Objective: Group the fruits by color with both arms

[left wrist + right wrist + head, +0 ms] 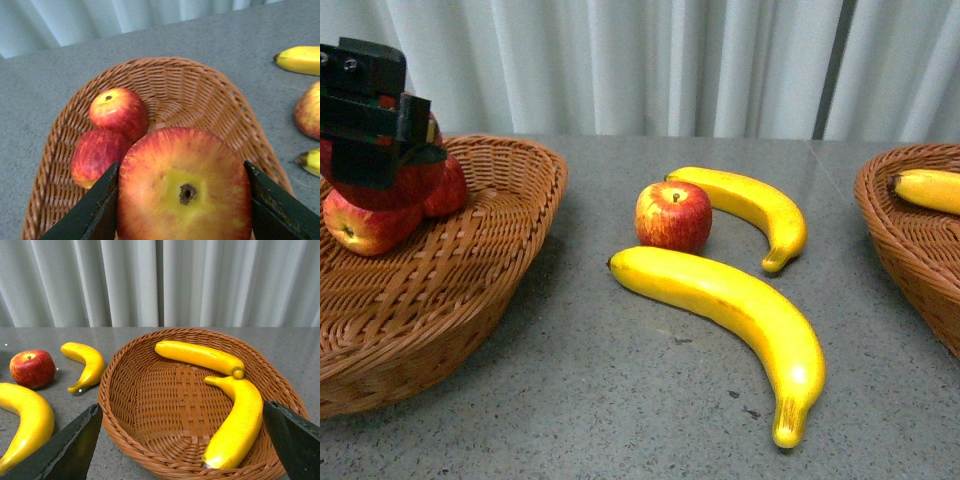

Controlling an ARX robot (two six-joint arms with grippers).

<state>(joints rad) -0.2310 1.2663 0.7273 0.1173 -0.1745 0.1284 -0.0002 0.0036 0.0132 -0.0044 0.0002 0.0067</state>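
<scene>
Red, yellow-blushed round apple (185,210) looks rigid and slick to us; left hand (180,172) is opening around its widest girth at nine o'clock; right hand (180,407) released.

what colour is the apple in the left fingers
The apple is red-orange, yellow around its dark stem; clearest in the left wrist view.

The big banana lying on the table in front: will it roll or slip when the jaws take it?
The big banana looks glossy, so it may slip between the jaws. Its long curve lies flat on the table, so it would probably pivot rather than roll if pushed.
</scene>
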